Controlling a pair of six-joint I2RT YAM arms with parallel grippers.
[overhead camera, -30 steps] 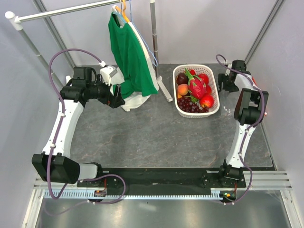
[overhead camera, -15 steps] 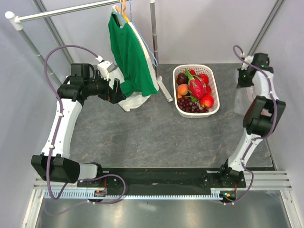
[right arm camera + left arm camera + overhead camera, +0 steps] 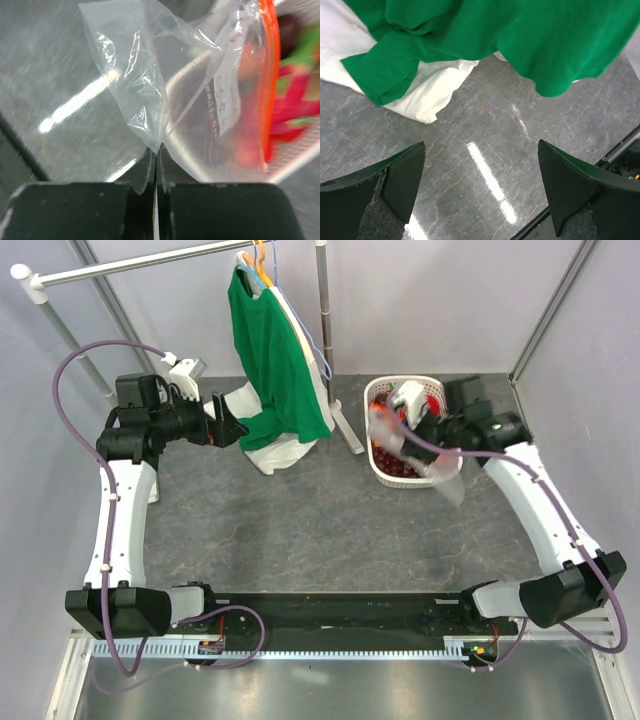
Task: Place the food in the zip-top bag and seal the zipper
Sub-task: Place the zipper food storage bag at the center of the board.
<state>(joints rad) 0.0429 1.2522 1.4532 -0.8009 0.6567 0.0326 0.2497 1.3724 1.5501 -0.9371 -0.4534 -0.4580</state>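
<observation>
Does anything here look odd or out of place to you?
Yes. The zip-top bag dangles crumpled above the white basket, pinched by just one fold in the right gripper, jaws shut. Also odd for a food job: a green shirt hangs on a rack right beside it.

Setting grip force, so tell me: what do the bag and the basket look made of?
Bag: thin clear plastic film with a glossy finish. It creases, glints and shows what lies behind it. Its zipper: an opaque orange strip, likely stiffer plastic. Basket: white lattice, probably rigid moulded plastic, though it is too small here to be sure.
</observation>
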